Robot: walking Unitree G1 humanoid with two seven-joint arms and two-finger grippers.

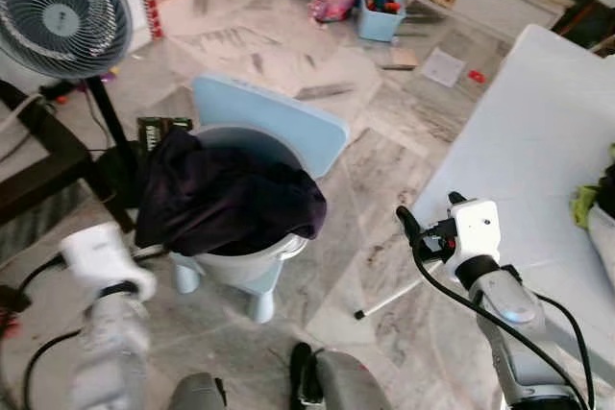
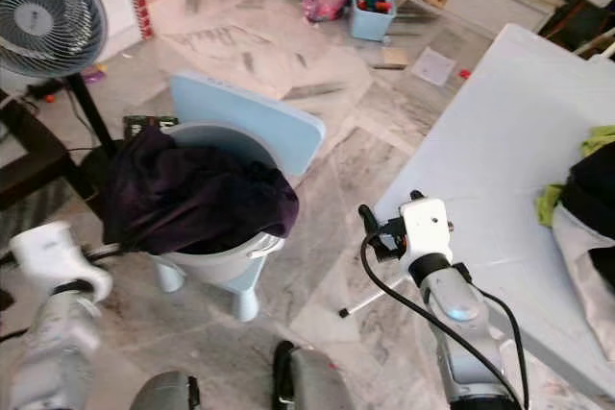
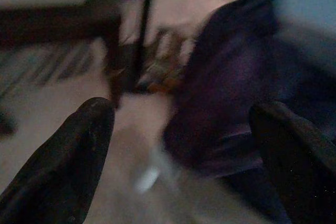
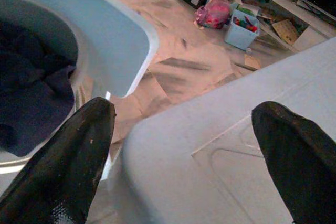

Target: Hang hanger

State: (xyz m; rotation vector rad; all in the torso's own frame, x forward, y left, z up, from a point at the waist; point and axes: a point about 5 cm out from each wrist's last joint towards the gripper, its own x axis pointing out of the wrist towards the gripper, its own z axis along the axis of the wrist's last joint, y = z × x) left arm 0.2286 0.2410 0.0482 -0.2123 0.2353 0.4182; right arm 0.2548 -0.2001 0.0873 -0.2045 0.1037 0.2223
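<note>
My left gripper (image 3: 181, 145) hung with its two black fingers spread wide and nothing between them, and just ahead of its tips a dark purple cloth garment (image 1: 223, 196) lay heaped over the rim of a pale grey plastic bucket (image 1: 252, 261). Under that bucket stood a light blue plastic stool (image 1: 288, 122), and beyond my left fingers a black-stemmed standing fan with a grey grille (image 1: 60, 12) rose from the grey marble floor (image 1: 288, 55). My right gripper (image 4: 184, 145) was likewise released, fingers far apart and empty, held over the near edge of a pale blue-white flat table (image 1: 538, 141). Below and just beside my right fingertips a thin white table leg stood on the floor. I could not make out any hanger.
</note>
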